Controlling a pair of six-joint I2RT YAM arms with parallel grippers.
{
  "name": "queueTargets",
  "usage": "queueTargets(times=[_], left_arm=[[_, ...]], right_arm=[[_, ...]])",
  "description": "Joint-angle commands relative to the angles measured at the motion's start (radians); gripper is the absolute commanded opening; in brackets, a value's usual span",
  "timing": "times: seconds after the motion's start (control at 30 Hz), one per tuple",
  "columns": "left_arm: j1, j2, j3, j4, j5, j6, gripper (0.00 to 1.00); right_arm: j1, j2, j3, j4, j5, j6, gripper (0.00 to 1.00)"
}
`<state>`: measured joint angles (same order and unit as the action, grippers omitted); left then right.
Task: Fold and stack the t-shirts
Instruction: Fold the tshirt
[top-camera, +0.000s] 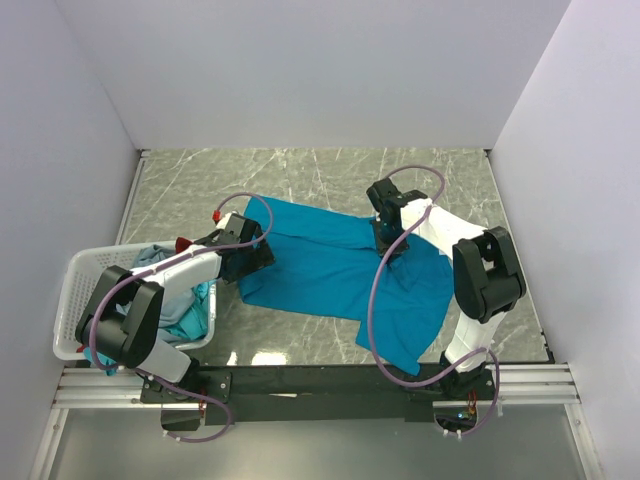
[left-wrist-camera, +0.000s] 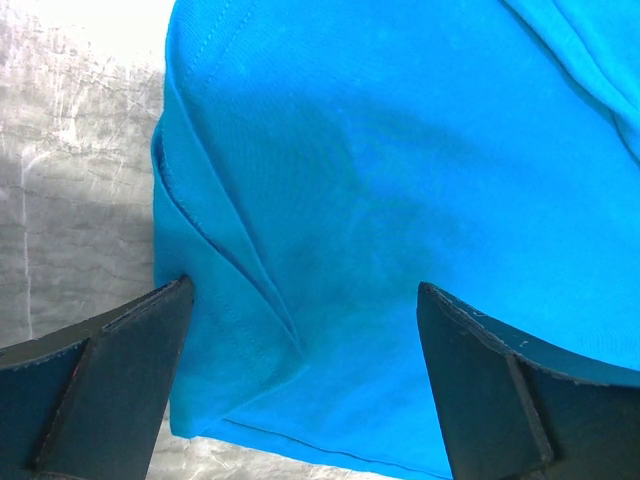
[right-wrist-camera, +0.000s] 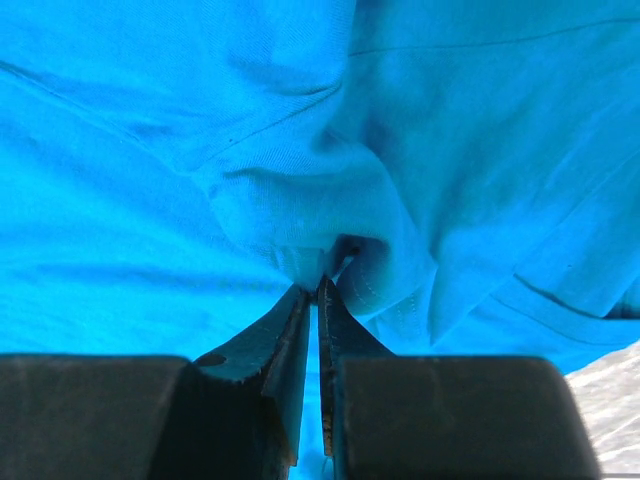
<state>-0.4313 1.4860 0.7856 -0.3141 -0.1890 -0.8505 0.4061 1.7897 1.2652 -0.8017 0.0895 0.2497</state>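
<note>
T-shirt, bright blue: lies rumpled across the middle of the marbled surface, from beside the basket toward the near right corner, where one end reaches the near edge.
Basket: white lattice, at the near left corner against the left edge.
Other t-shirts: grey-blue and teal cloth heaped inside the basket, not yet folded.
Left fingers: spread wide, gripping nothing, standing over the shirt's left border where the cloth is doubled into a crease near its corner.
Right fingers: pressed together on a small bunched pinch of blue cloth, on the shirt's far right part.
Step in hand: probably spreading or lining up the shirt for a fold.
Risk, right side: the pinch looks thin; a hard pull could slip it free or lift one layer only.
Risk, left side: closing on the doubled border may catch just the top ply, skewing the fold.
Risk, near edge: dragging could pull the end off the surface.
</note>
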Motion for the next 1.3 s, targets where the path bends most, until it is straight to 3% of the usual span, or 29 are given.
queueTargets(times=[0.0,0.43,0.57,0.9,1.27], left_arm=[[0.000,-0.004,0.024,-0.025,-0.078,0.010,0.99],[0.000,0.100,0.058,-0.083,-0.155,-0.018,0.99],[-0.003,0.082,0.089,-0.066,-0.119,-0.010,0.99],[-0.027,0.046,0.314,-0.080,-0.105,0.021,1.00],[-0.026,0.423,0.653,-0.059,-0.141,0.080,0.99]], right_arm=[[0.003,0.005,0.045,-0.024,0.035,-0.035,0.14],[0.007,0.013,0.046,-0.001,0.004,-0.047,0.14],[0.007,0.014,0.036,0.025,-0.011,-0.040,0.13],[0.007,0.007,0.010,0.067,-0.028,-0.032,0.13],[0.005,-0.001,-0.018,0.098,-0.036,-0.015,0.13]])
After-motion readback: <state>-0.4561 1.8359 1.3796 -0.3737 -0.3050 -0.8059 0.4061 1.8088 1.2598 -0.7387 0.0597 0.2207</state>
